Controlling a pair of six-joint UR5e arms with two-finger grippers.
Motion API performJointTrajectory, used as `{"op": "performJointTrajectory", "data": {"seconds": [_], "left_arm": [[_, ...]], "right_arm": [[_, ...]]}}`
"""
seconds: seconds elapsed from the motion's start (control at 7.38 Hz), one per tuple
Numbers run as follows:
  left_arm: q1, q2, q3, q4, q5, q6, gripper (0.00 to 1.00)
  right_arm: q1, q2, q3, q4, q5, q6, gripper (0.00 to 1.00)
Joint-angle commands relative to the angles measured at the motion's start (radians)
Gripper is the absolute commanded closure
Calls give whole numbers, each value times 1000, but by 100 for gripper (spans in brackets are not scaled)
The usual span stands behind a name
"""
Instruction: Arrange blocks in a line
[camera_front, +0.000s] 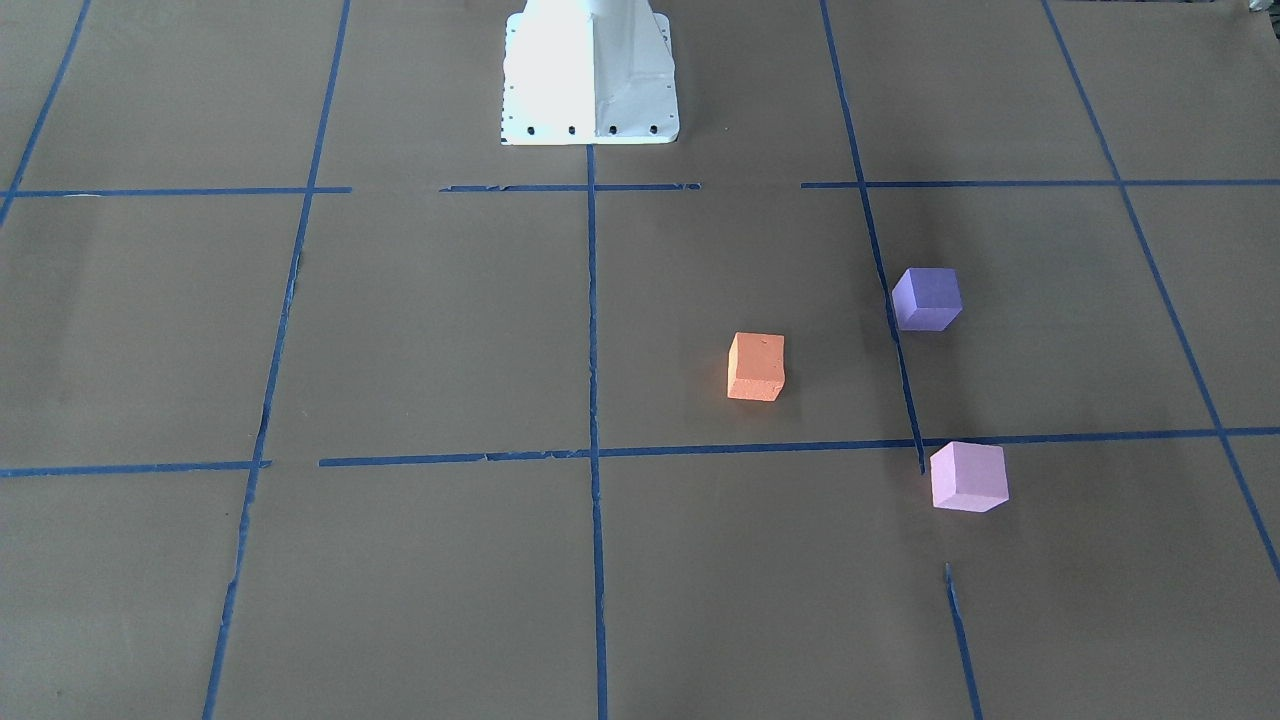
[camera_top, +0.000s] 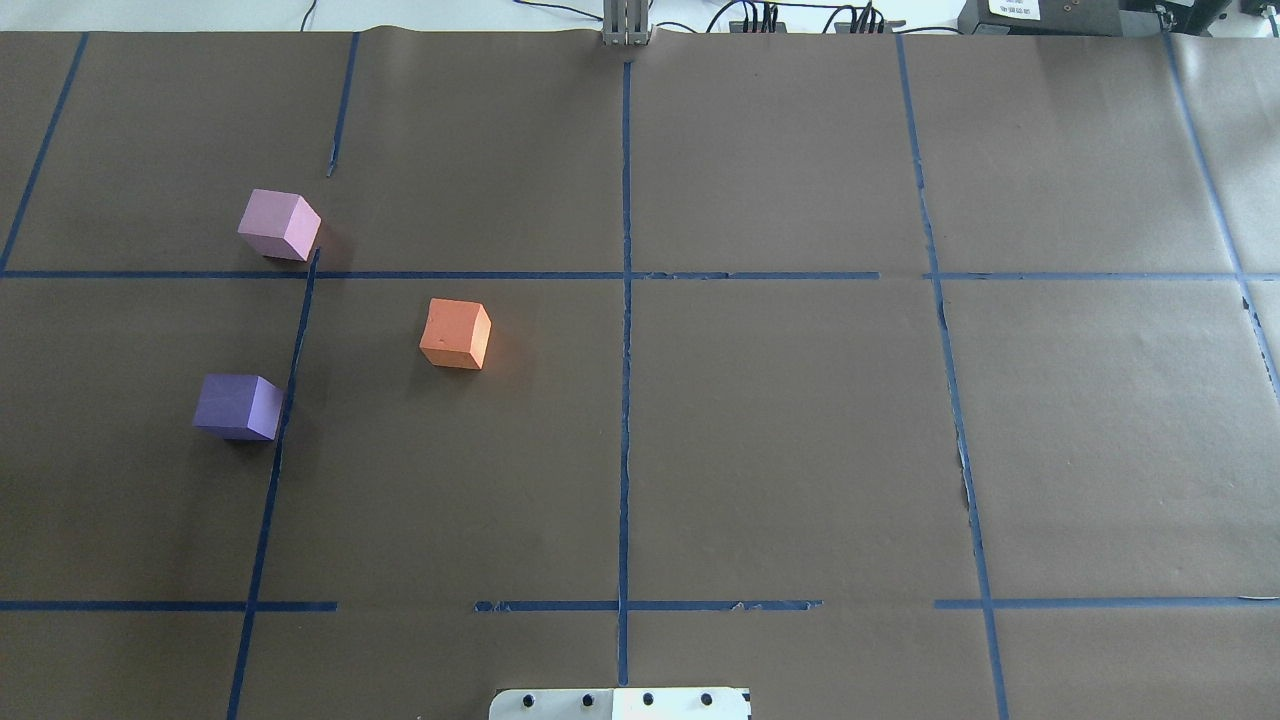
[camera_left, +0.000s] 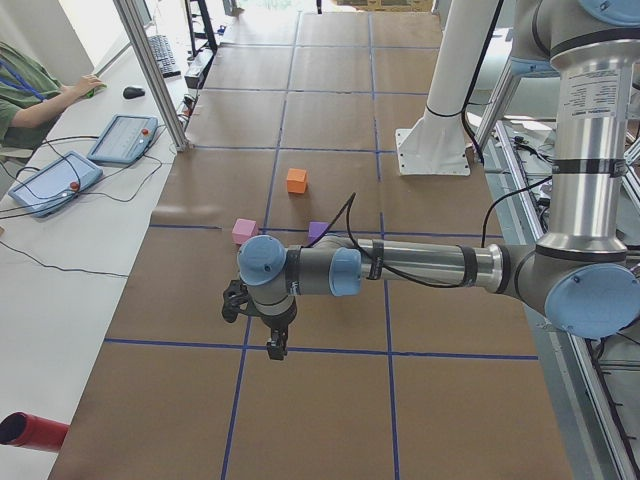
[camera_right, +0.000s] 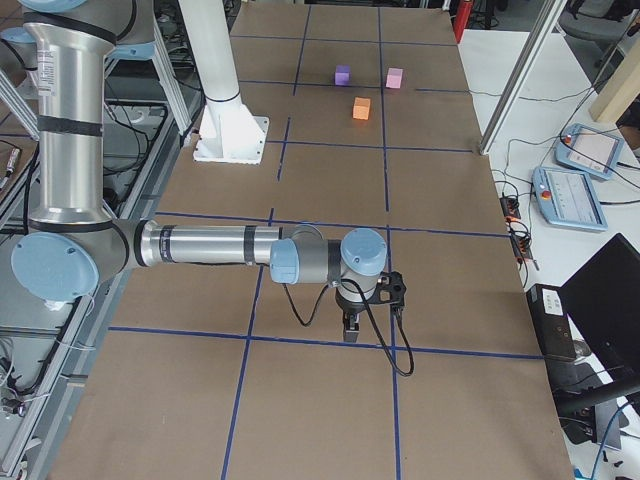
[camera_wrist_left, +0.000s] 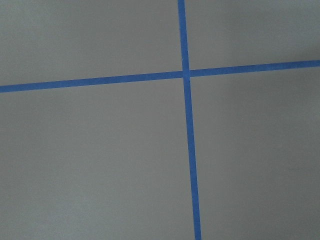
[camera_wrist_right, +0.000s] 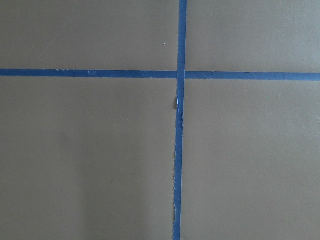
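**Three blocks lie loose on the robot's left half, both arms out toward the worktop's ends**

Front-facing view: the orange block (camera_front: 756, 367), the violet block (camera_front: 927, 298) and the pink block (camera_front: 968, 477) sit apart on the brown worktop (camera_front: 400, 330). All are on the robot's left half and form a triangle rather than a row. The violet block is just beside a blue tape line (camera_front: 877, 260). The pink one sits by a tape crossing, farther from the robot's edge. No arm shows here and nothing is held, so I judge the lining-up not yet begun.

Overhead view: the orange block is nearest the centre line. The violet and pink blocks both hug the same tape line running from the near edge toward the far edge. That tape would probably make a handy guide, with the orange block brought in between them.

Left view: the left arm stretches low and level near the worktop's left edge, its left tool (camera_left: 274, 345) pointing down over tape, short of the blocks. I cannot tell whether its fingers are apart or together. The pose looks like a parked start that keeps the blocks unobstructed.

Right view: the right arm mirrors this near the right edge, with the right tool (camera_right: 352, 330) well apart from the blocks. Here too I cannot tell the state of the fingers.

Wrist views: each shows only a tape crossing on the brown paper, with no block and no fingers, which fits cameras aimed straight down away from the blocks
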Motion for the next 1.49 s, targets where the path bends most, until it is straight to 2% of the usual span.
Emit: {"op": "performJointTrajectory", "data": {"seconds": [0.0,0.27,0.41,0.68,1.08,1.22,1.35], "left_arm": [[0,-2,-1,-1,2,0,0],[0,-23,-24,-1,3,-2,0],[1,-35,-78,-1,2,-5,0],[44,-58,-229,1,-6,-192,0],[210,-167,-331,1,-21,-261,0],[260,-240,-333,-1,-32,-322,0],[375,-335,-330,2,-15,-477,0]], "right_arm": [[1,0,0,0,0,0,0],[-1,0,0,0,0,0,0],[1,0,0,0,0,0,0],[1,0,0,0,0,0,0],[1,0,0,0,-2,0,0],[1,0,0,0,-2,0,0],[1,0,0,-2,0,0,0]]}}
